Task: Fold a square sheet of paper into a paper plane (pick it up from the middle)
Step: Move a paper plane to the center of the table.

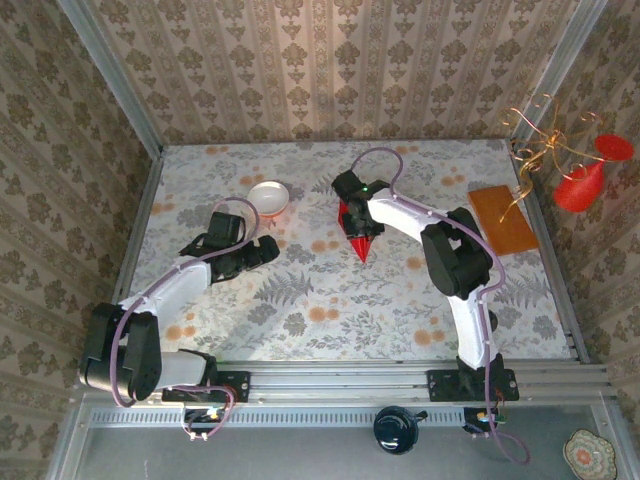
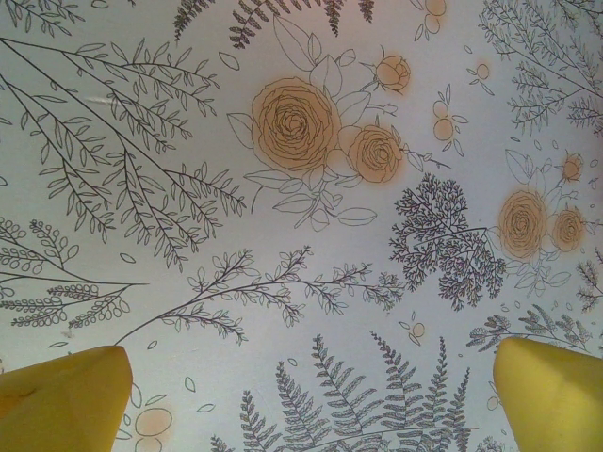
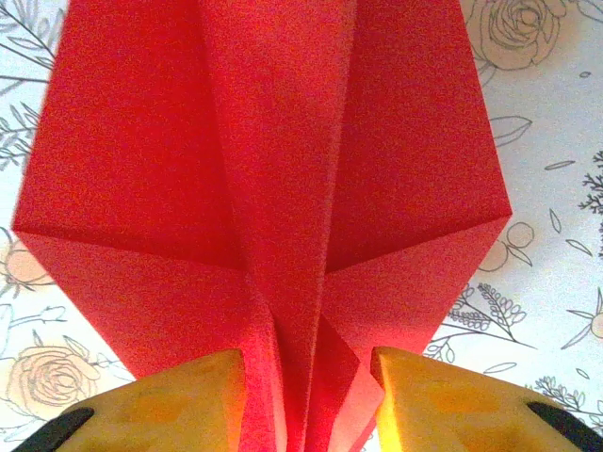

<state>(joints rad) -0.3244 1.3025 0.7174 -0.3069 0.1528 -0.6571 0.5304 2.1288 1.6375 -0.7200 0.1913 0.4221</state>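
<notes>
Tabletop, pale floral-printed cloth, spanning the overhead view; orange-brown rectangular board, flat at right, well apart from the work; bright red folded paper plane, centre of frame, sharp point aimed at the lower edge, wings spread either side of a raised centre crease; small white round bowl, upper left of the plane; right hand, part open around the centre crease, not gripping the paper plane; left hand, spread wide, holding nothing, left of centre over bare cloth. Progress, as judged: folding looks essentially done; final creasing and release likely remain.
</notes>
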